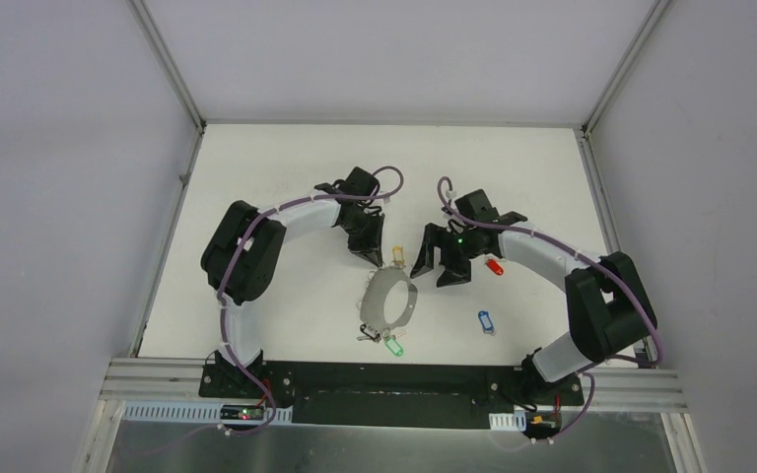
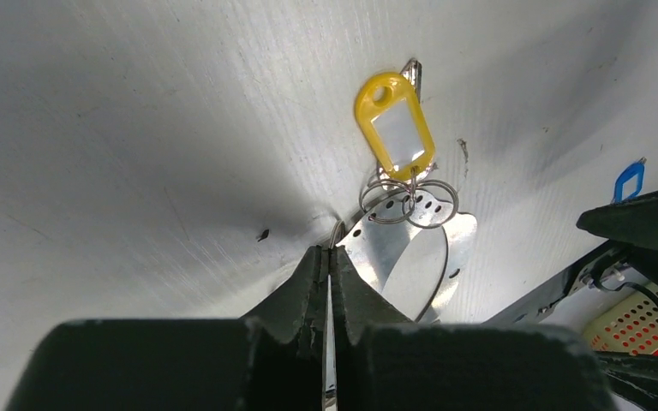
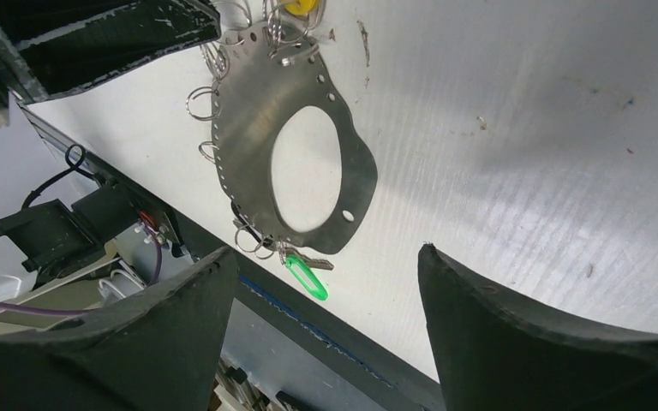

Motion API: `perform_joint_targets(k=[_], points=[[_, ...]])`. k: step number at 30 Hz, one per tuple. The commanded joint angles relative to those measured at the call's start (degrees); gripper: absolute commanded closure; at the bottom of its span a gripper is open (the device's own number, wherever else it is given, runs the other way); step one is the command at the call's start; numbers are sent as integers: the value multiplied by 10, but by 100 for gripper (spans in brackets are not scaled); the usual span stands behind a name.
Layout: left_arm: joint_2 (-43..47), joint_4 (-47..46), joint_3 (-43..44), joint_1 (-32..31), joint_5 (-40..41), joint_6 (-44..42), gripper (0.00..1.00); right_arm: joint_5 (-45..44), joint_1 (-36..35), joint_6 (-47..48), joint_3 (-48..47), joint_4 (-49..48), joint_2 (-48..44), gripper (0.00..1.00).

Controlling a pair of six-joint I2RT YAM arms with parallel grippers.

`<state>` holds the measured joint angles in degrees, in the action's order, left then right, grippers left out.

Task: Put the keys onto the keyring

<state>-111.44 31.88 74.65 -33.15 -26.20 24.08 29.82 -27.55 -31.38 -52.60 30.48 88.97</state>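
White tabletop (image 1: pixel 286 168): left gripper (image 2: pixel 330 250) pinches the keyring (image 3: pixel 248 145) at its far rim; right gripper (image 1: pixel 435 276) spread alongside.

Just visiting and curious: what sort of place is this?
Probably a robotics lab test cell: black-and-white left arm and right arm bolted at the edge of a white table, plain grey walls around it.

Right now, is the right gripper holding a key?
No, the right gripper stands open with nothing between its fingers; the keyring lies beyond them.
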Motion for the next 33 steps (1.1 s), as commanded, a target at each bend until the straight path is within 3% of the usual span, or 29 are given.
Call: perform_joint_targets(k=[1,12,18,25,30,31,33], points=[[58,-5,12,-9,-15,-21,100,-12,4,31,-17,21,-57,20],[197,50,6,-33,1,-55,100,-30,4,80,-8,-14,-227,14],[273,75,11,-64,14,-83,100,-17,4,117,58,-165,-343,13],[325,93,19,-79,2,-123,100,75,4,185,139,-364,-423,13],[350,85,5,-87,-24,-167,100,186,2,188,121,-410,-387,23],[357,81,-2,-92,-26,-176,100,213,0,203,116,-415,-374,41],[366,73,-17,-102,-25,-195,100,234,-4,207,105,-409,-358,46]])
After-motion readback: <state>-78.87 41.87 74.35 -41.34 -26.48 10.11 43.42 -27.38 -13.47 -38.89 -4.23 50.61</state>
